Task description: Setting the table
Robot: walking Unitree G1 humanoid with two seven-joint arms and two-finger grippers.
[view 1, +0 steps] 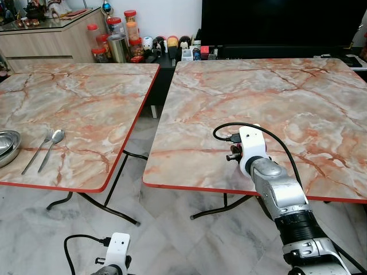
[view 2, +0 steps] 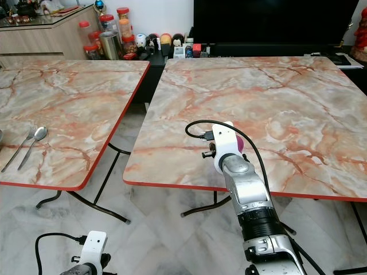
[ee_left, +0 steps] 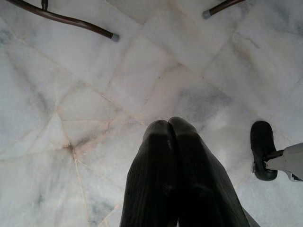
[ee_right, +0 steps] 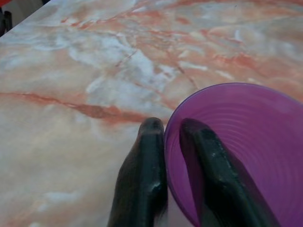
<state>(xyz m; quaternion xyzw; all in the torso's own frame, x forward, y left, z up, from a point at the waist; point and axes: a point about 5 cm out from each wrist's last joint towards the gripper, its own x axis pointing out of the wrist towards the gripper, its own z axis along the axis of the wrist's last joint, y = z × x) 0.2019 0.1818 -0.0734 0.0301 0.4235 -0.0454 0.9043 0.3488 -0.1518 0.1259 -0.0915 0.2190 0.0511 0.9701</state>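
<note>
Fingers (ee_right: 147,179) of right gripper (ee_right: 171,130) stand open around purple bowl (ee_right: 236,146) rim — bowl on right table (view 1: 321,103), placing step. Left gripper (ee_left: 169,125) clenched, idle.

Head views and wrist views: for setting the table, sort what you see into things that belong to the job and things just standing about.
Job:
purple bowl, its rim between the right tool's open fingers
spoon
fork
metal bowls
right table
left table

Standing about:
jars
figurines
TV
cabinet
</note>
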